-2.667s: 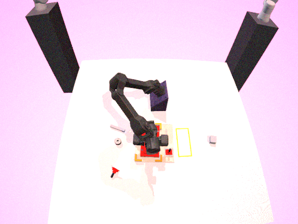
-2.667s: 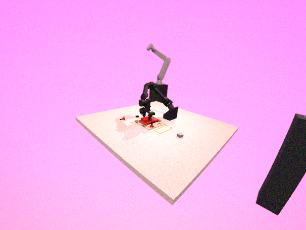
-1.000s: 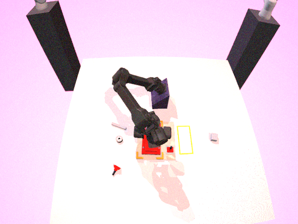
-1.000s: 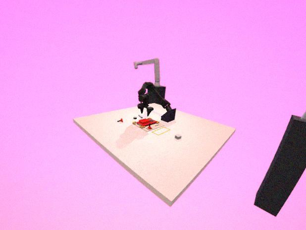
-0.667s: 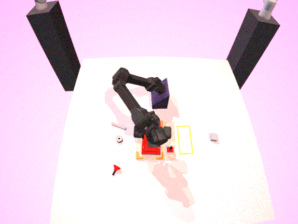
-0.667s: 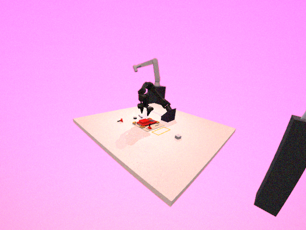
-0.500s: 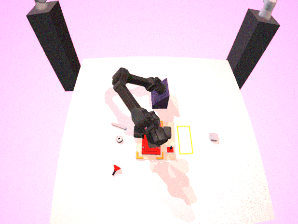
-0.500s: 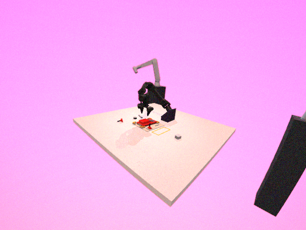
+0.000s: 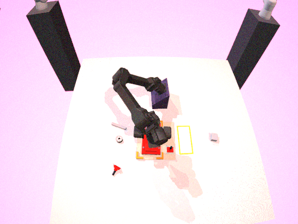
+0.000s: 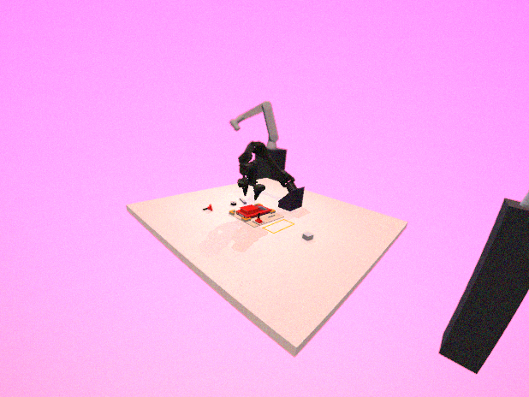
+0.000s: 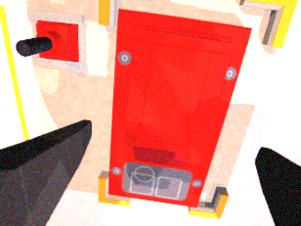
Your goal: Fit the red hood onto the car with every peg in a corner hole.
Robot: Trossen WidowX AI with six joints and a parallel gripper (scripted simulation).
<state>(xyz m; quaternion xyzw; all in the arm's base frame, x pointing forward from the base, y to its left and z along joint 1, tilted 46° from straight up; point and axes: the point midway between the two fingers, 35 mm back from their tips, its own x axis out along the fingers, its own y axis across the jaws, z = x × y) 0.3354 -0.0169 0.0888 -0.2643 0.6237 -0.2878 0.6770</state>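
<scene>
Red hood (image 9: 151, 148) (image 10: 249, 209) (image 11: 171, 102) lies on the car in the jig (image 9: 139, 157) (image 11: 209, 212), pegs visible at its four corner holes; can't tell if fully flat. Gripper (image 10: 250, 198) (image 11: 174, 141) above it, jaws spread wide, nothing held, fingers apart from hood. Red block with black peg (image 9: 169, 149) (image 10: 258, 220) (image 11: 56, 42) beside car. Yellow outline (image 9: 178, 140) (image 10: 269, 232) (image 11: 16, 82) and grey block (image 9: 213, 137) (image 10: 307, 236) farther out.

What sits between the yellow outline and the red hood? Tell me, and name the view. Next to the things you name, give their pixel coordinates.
The small red piece with a black peg (image 9: 169, 149) (image 11: 58, 41), in a pale square frame; the top and wrist views show it.
</scene>
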